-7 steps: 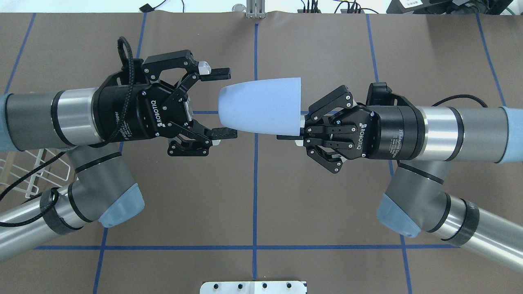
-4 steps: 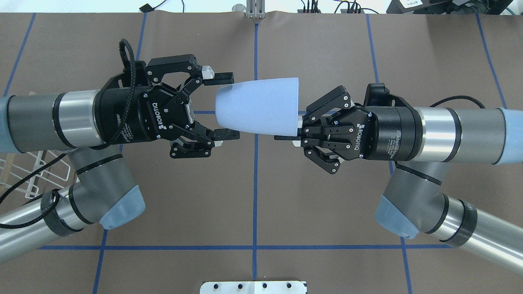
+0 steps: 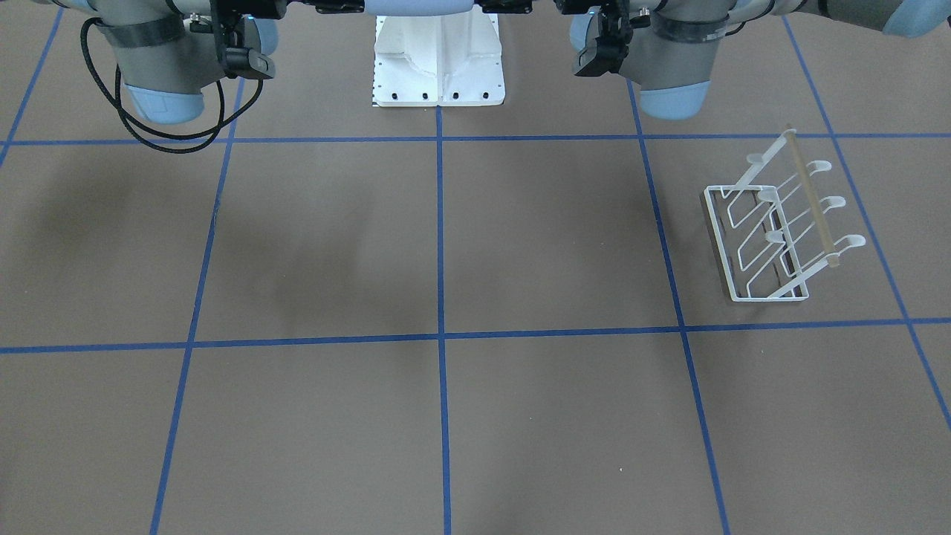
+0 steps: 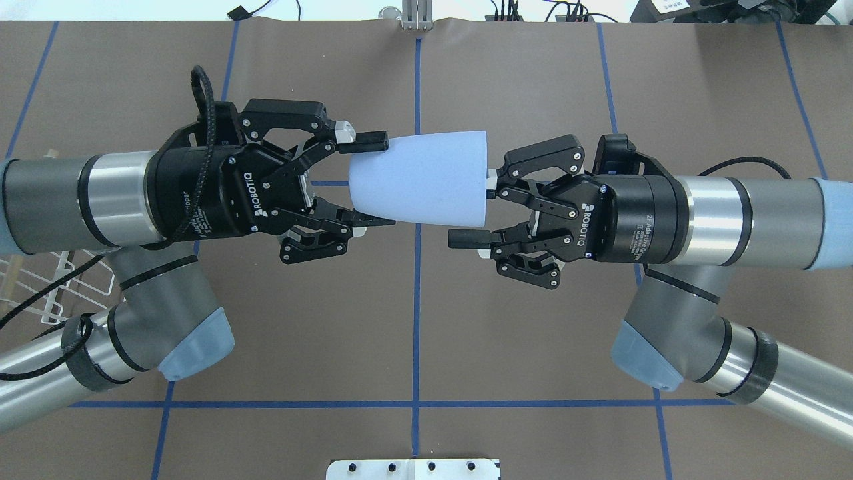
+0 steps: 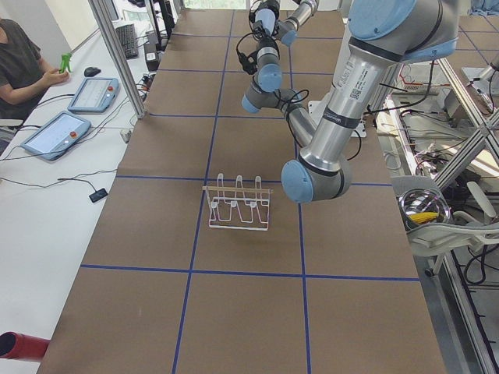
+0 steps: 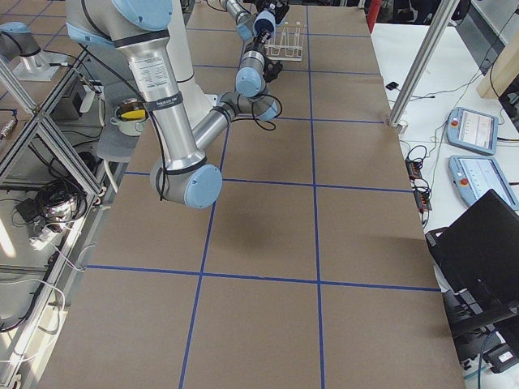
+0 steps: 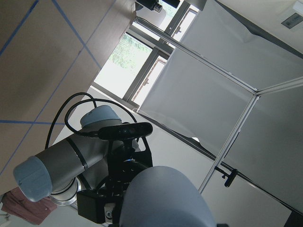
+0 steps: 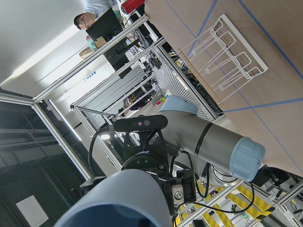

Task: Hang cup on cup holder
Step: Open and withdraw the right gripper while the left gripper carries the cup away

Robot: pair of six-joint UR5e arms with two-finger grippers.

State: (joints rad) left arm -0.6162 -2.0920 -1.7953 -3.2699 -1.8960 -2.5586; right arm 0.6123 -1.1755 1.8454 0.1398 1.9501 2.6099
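The pale blue cup [image 4: 420, 177] hangs on its side high above the table's middle, base toward my left arm, rim toward my right. My left gripper [image 4: 370, 180] is shut on the cup's narrow base end, one finger on each side. My right gripper [image 4: 472, 210] is open at the rim, its lower finger [image 4: 466, 238] clear of the cup. The cup also shows in the left wrist view [image 7: 161, 201], the right wrist view [image 8: 118, 201] and the front-facing view [image 3: 416, 6]. The white wire cup holder [image 3: 773, 230] stands empty on the table on my left side [image 4: 40, 280].
The robot's white base plate [image 3: 438, 74] is at the table's near edge. A black cable [image 3: 148, 126] loops under my right arm. An operator [image 5: 23, 54] sits beyond the table's far side with tablets [image 5: 58, 132].
My left gripper has moved in and shut on the cup's base. My right gripper has opened and let go of the rim. The cup has stayed nearly in place.
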